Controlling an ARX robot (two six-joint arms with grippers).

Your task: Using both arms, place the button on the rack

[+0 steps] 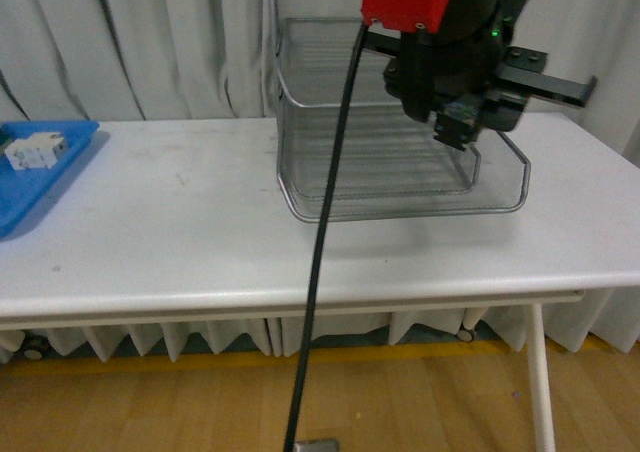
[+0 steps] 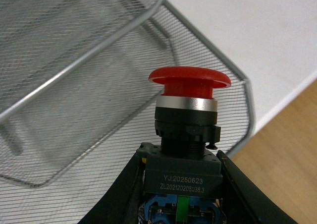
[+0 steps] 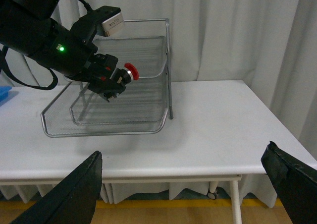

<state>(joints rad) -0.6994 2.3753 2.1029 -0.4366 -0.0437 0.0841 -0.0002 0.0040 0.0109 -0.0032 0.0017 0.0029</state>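
Sitting clamped in left pincer (image 2: 181, 177) — button (image 2: 189, 92), above rack (image 2: 99, 50).

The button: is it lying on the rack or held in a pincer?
Held: left pincer grips the button by its body above the rack.

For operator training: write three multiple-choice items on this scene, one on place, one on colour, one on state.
1. Where is the button? A) on the table B) held in the air at the rack C) on the floor
2. Its cap's colour? A) green B) red C) yellow
3. The right gripper is: A) open, empty B) shut on the button C) shut on the rack

1 B: the left gripper clamps it before the mesh. 2 B: the cap shows red. 3 A: fingers wide apart, nothing between.
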